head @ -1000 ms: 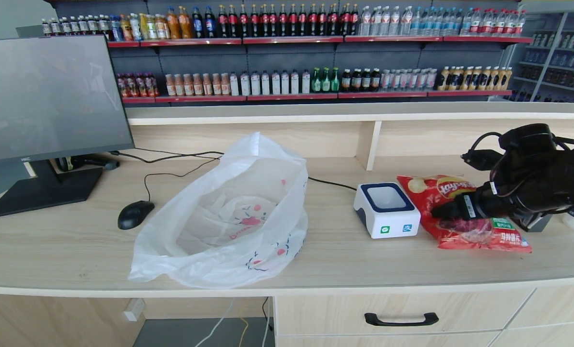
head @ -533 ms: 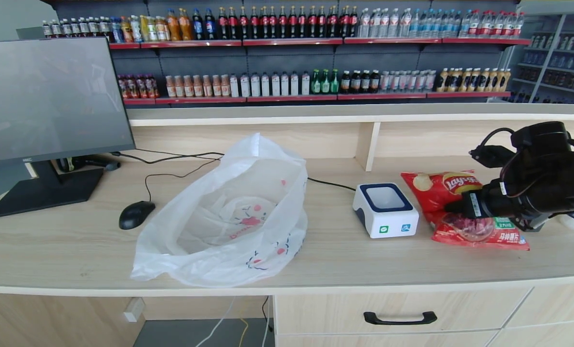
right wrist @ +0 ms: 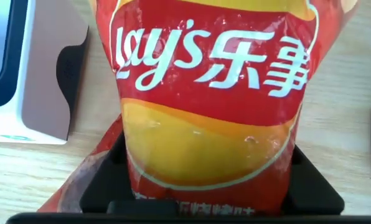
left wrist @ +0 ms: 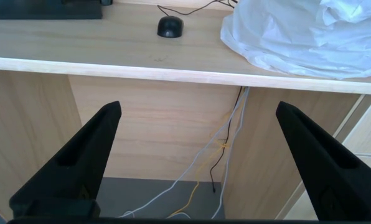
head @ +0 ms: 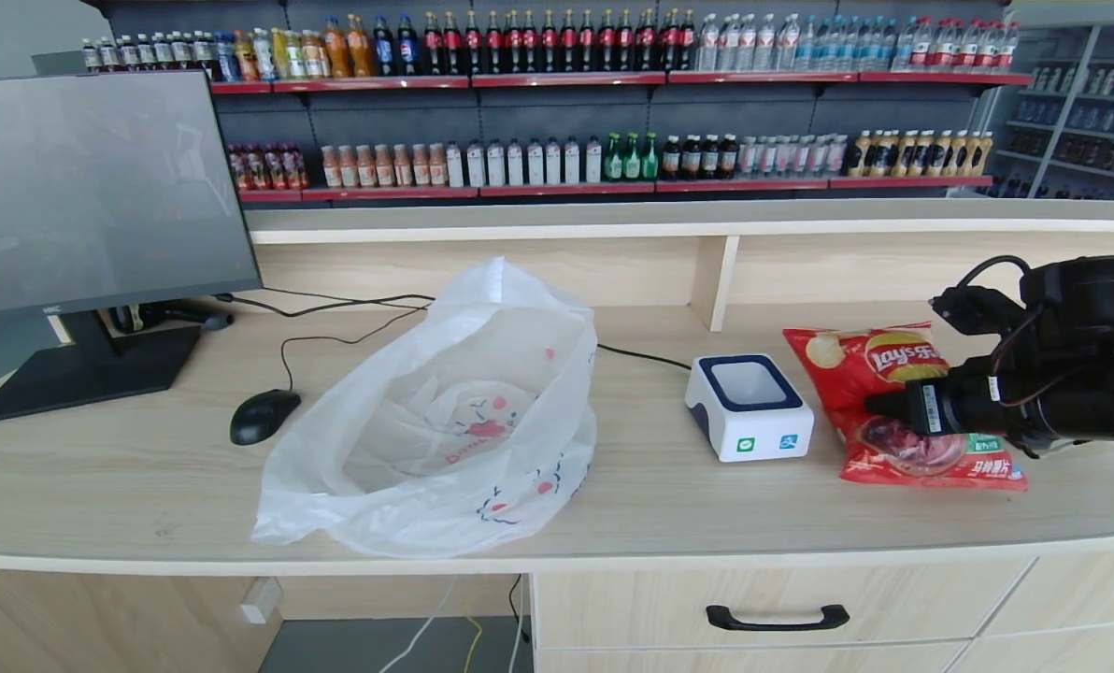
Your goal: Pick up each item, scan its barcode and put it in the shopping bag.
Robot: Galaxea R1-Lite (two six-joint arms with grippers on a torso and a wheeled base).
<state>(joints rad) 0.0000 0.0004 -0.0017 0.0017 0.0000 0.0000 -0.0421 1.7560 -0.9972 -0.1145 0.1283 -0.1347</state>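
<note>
The right gripper (head: 879,404), clamped on the chip bag (head: 879,360), has shifted toward 3 o'clock, swinging the bag's top away from the scanner (head: 749,407). The left gripper (left wrist: 198,109) hangs wide open.

Right arm (head: 1080,374) comes in from the right, low over the counter (head: 660,495), wrist tilted steeply down, pointing toward the robot's left. Right claw (head: 879,408) is closed around the chip bag (head: 879,360); in the right wrist view there is one finger on each side edge, pressing in. Left claw (left wrist: 198,109) sits just above counter-top height, facing the counter's front, fingers (left wrist: 79,155) spread wide apart.
</note>
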